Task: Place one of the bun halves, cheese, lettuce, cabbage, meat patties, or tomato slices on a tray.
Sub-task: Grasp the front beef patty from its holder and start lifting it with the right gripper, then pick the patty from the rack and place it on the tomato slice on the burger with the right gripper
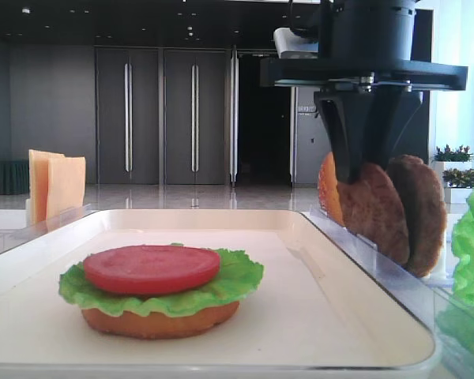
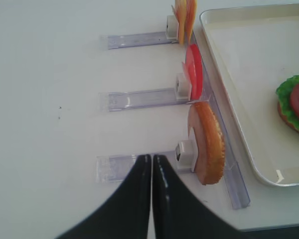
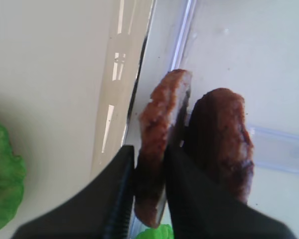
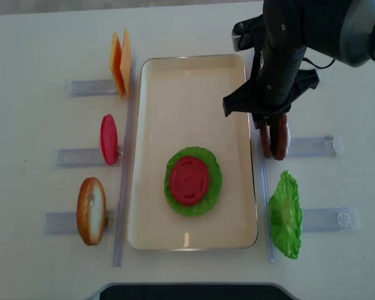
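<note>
1. Exterior high view: the cream tray is the largest thing on the white table, already carrying a stack of bun half, lettuce leaf and tomato slice (image 4: 189, 180) near its middle.
2. Behind the table, the low front view shows a dim hall with tall grey doors (image 1: 162, 114) and potted plants (image 1: 454, 154) by a bright window at the right.
3. Clear racks (image 2: 139, 99) flank the tray: cheese (image 4: 120, 61), a spare tomato slice (image 4: 109, 139) and a bun half (image 4: 91, 210) on the left, spare lettuce (image 4: 285, 215) on the right.
4. The two meat patties (image 1: 395, 209) stand on edge in the right-hand rack, just beside the tray rim.
5. The right gripper (image 3: 150, 164) pinches the patty nearer the tray, one finger on each face.
6. To do it well, I would lift straight up until clear of the other patty, then carry it over the stack and lay it flat.
7. The left gripper (image 2: 151, 160) has its jaws pressed together, holding nothing, near the bun rack.
</note>
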You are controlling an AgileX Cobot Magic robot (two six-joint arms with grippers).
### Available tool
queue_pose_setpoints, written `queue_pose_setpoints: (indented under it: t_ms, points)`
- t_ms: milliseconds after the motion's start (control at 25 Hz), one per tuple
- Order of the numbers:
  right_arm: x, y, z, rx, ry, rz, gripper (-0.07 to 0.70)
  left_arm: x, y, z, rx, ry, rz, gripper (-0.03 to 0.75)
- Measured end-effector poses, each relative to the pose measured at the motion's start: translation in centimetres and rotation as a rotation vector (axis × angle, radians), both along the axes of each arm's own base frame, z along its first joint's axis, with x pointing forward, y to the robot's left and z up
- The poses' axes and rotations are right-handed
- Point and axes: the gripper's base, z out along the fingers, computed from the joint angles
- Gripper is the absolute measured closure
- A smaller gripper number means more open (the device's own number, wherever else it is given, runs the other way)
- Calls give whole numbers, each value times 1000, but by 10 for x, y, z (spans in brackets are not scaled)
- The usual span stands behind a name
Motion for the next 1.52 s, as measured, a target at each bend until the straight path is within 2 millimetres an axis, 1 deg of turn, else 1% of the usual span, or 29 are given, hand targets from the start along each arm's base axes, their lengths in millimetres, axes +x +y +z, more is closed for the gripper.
queue_pose_setpoints:
  t_ms: [120,640,800,960,1320,1440,1520]
  points:
    - [0,0,0,-4,0,2,477,0,0,0,0,0,0,716]
    - [-1,-2,0,-19,7,5,491,0,0,0,0,0,0,716]
    - [-2,-1,4,-23,30,0,494,0,0,0,0,0,0,716]
    - [-3,-1,19,-7,8,2,494,0,0,0,0,0,0,716]
    - [-13,-6,68,51,-61,-15,498,0,0,0,0,0,0,716]
    - [-17,-9,80,69,-88,-24,498,0,0,0,0,0,0,716]
    - [-19,-11,84,66,-105,-23,498,0,0,0,0,0,0,716]
